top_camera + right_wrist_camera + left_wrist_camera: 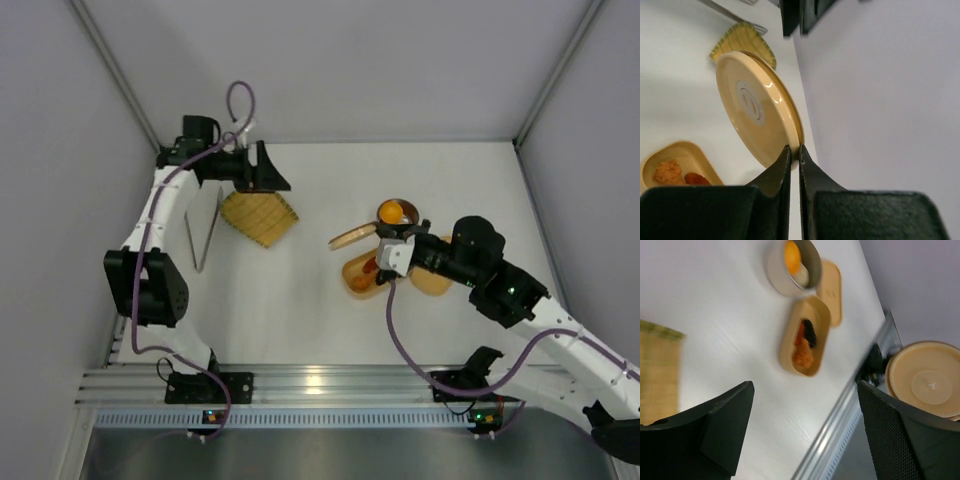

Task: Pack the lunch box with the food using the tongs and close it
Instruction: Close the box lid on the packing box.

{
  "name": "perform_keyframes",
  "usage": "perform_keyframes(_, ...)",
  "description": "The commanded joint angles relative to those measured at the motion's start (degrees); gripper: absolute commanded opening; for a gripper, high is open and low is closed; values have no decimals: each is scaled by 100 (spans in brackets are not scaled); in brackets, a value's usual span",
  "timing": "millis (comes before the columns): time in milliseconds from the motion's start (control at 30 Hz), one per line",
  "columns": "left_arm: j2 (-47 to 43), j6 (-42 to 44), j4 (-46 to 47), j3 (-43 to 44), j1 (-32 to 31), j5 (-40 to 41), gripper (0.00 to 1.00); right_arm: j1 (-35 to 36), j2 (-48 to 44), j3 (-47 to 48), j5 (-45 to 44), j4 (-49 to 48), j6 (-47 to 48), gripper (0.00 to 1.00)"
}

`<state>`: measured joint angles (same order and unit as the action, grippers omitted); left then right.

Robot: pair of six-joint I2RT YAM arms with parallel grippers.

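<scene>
Right pincer [794, 150] nipping the round lid [752, 107] (by its rim), left pincer [805, 390] wide, lunch box [812, 307] uncovered.

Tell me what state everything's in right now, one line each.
lunch box: open, food inside
lunch box lid: off, lying flat beside the box
steel bowl: uncovered, orange piece inside
round lid: held up, tilted, pinched at its rim
tongs: lying flat, unheld
left tool: open, empty
right tool: shut on the round lid
</scene>
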<state>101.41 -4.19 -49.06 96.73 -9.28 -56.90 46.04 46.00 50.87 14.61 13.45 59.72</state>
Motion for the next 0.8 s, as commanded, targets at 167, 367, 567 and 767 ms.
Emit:
perform_keyframes(167, -1245, -285, 1398, -188, 893, 1382, 98, -2490, 1384, 1609, 51, 1176, -3447, 0)
perform_keyframes(367, -1729, -126, 1821, -1033, 884, 1657, 98, -3670, 3316, 3111, 340, 2932, -5197, 0)
perform_keyframes(567, -1835, -232, 1944, -1376, 893, 1235, 98, -4295, 5005, 4185, 1297, 3972, -6462, 0)
perform_keyframes(767, -1958, -293, 1909, -1569, 893, 1155, 98, -4543, 5823, 4545, 1711, 3910, -6921, 0)
